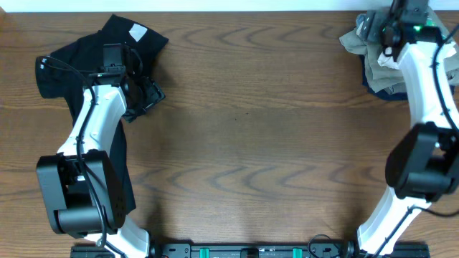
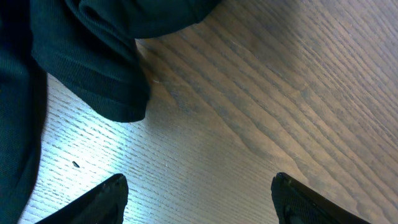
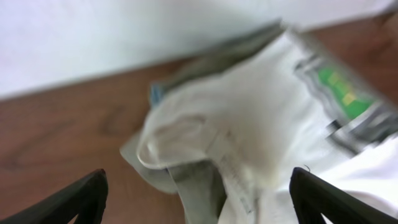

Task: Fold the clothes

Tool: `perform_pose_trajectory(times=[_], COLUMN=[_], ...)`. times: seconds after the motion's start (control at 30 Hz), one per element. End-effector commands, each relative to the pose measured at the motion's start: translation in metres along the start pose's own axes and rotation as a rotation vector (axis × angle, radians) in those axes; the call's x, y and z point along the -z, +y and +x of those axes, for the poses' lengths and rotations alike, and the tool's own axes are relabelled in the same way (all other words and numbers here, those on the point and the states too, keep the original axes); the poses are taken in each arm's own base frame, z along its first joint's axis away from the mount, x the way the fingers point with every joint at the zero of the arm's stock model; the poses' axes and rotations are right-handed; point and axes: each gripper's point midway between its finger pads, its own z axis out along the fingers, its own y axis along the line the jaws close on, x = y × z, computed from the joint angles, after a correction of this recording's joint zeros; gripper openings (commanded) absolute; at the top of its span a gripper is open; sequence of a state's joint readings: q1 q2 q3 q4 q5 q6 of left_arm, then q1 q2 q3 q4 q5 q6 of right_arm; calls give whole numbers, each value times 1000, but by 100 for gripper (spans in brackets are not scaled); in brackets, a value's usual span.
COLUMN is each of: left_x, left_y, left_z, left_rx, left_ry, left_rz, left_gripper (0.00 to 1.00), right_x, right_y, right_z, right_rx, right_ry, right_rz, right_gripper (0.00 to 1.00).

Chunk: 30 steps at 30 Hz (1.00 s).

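Upper left of the overhead view, the black shirt (image 1: 68, 68) lies crumpled on the desk (image 1: 244, 143). The left jaws hang apart just beside its hem, likely ready for a grab. Upper right, the right jaws, also apart, hover over the white shirt (image 3: 249, 124), which is heaped on a khaki pile (image 1: 356, 36). No container shows.

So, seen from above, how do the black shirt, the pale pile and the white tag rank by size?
Black shirt, then pale pile, then white tag. The first two are partly hidden, so less certain.
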State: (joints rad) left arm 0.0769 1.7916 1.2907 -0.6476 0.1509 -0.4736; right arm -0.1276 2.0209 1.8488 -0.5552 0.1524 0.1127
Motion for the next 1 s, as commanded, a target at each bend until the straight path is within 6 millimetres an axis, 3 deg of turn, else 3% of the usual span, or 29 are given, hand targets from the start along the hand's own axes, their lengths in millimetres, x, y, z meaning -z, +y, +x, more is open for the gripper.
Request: perform_pose_trajectory(times=[0.0, 0.27, 0.43, 0.6, 0.8, 0.87, 0.97], left_x=[2, 2, 2, 2, 2, 2, 2], left_y=[-2, -2, -2, -2, -2, -2, -2], left_z=[-7, -8, -8, -8, -8, -8, -8], left_rx=[-7, -7, -7, -7, -7, -7, -7], left_ry=[-14, -17, -17, -17, -17, -17, -17], left_rz=[0, 2, 2, 2, 3, 3, 3], left_gripper=[75, 75, 75, 75, 75, 75, 75], right_x=[7, -24, -59, -103, -163, -175, -179], right_y=[-8, -33, -42, -55, -73, -72, -70], right_z=[-13, -29, -18, 17, 88, 111, 122], right_rx=[-20, -26, 24, 46, 29, 26, 25], right_ry=[-38, -128, -128, -62, 80, 129, 157], right_rz=[-1, 18, 36, 58, 46, 27, 12], right_gripper=[94, 99, 99, 99, 99, 99, 99])
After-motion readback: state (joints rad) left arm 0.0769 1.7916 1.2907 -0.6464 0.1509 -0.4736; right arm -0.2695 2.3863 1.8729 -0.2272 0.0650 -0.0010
